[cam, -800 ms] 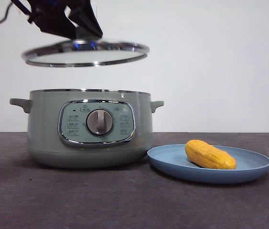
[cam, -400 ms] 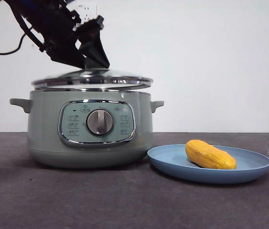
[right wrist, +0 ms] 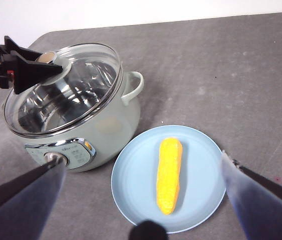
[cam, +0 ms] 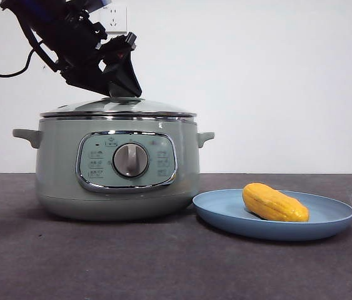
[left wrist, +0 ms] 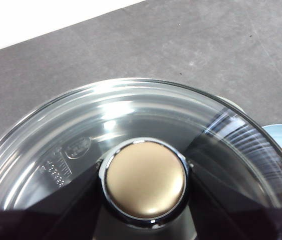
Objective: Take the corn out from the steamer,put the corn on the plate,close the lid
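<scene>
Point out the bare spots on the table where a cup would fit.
Dark tabletop lies bare beyond the plate and steamer, and in front of both. It is tight where plate meets steamer. The plate holds the corn. The left gripper is at the lid knob; the right gripper hangs above the plate.

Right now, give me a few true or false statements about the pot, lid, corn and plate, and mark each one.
1. The corn lies on the plate. True.
2. The lid hangs high above the pot. False: it sits on the pot's rim.
3. The left pincer is at the lid's knob. True.
4. The plate is stacked on the lid. False: it rests on the table beside the pot.
5. The right pincer holds the corn. False: it is open above the plate.
</scene>
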